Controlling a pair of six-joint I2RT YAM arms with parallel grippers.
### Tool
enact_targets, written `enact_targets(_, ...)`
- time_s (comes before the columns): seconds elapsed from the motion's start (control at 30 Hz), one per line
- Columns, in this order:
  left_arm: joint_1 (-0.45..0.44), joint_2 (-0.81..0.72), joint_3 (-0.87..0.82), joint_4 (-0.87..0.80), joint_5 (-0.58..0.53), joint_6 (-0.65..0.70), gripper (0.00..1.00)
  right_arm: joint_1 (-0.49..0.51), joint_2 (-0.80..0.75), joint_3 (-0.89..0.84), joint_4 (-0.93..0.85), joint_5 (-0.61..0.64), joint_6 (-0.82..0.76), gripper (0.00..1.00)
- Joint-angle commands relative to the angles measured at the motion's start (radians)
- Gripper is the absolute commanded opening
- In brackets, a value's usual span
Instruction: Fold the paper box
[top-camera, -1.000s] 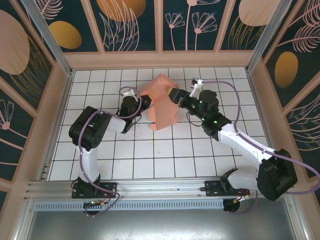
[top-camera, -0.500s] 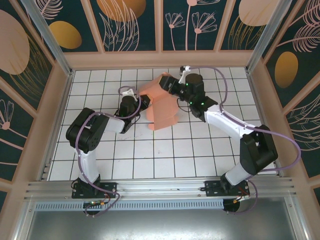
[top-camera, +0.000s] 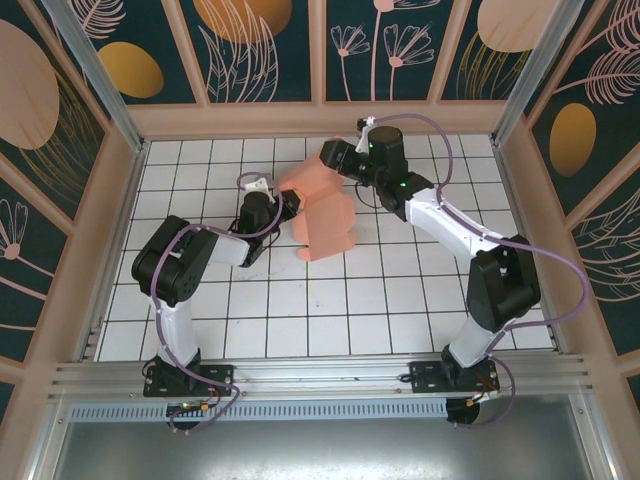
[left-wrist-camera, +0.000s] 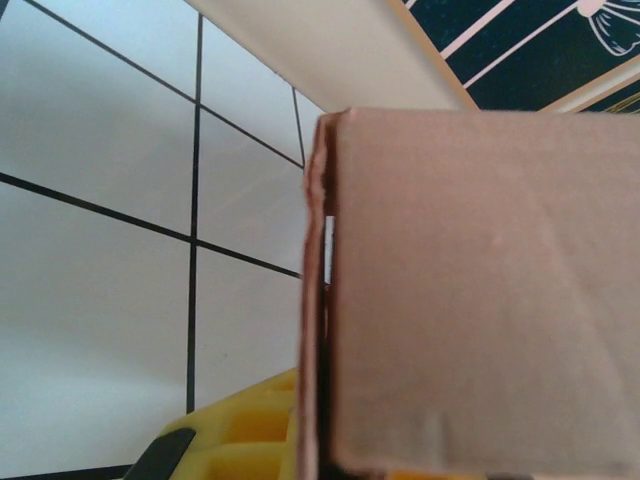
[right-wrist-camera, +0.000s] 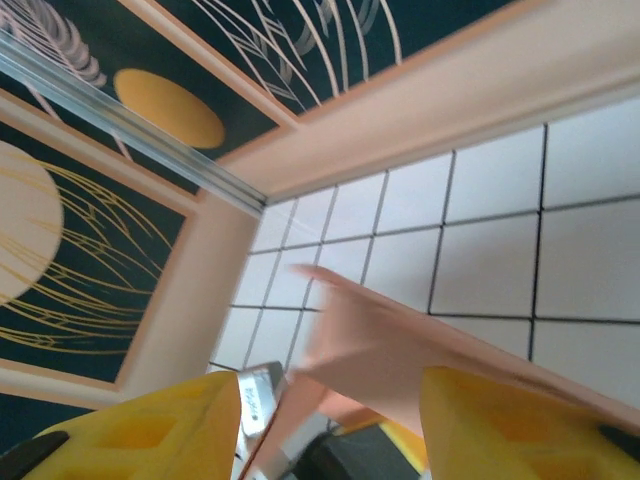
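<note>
The paper box (top-camera: 322, 215) lies half-folded on the far half of the desk (top-camera: 300, 320), about midway between its left and right edges. It is a salmon-pink piece with one broad panel facing up and a flap raised toward the far edge. The left gripper (top-camera: 287, 205) meets the box at its left side, low over the tiles, and its jaws are closed on the card. In the left wrist view the box (left-wrist-camera: 480, 290) stands upright just in front of the lens, its folded edge running down beside a yellow finger pad (left-wrist-camera: 235, 440). The right gripper (top-camera: 330, 158) reaches in from the far-right side to the raised flap near the far edge. In the right wrist view its jaws stand moderately apart — the yellow fingers (right-wrist-camera: 150, 430) sit either side of the blurred box (right-wrist-camera: 400, 350), which passes between them unclamped. Behind, the pale wooden rim (top-camera: 320, 118) of the enclosure runs along the desk's far edge.
</note>
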Motion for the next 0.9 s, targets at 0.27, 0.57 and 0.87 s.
enact_targets(0.27, -0.001, -0.009, 0.003, 0.033, 0.021, -0.025, 0.00, -0.011, 0.010, -0.050, -0.051, -0.068, 0.020, 0.32)
enact_targets(0.57, 0.000, 0.000, 0.014, 0.021, 0.027, -0.039, 0.00, 0.025, 0.022, -0.010, -0.138, 0.007, -0.042, 0.39)
enact_targets(0.87, -0.001, 0.006, 0.012, -0.004, -0.014, -0.025, 0.00, 0.057, -0.082, -0.008, -0.162, 0.087, -0.102, 0.49)
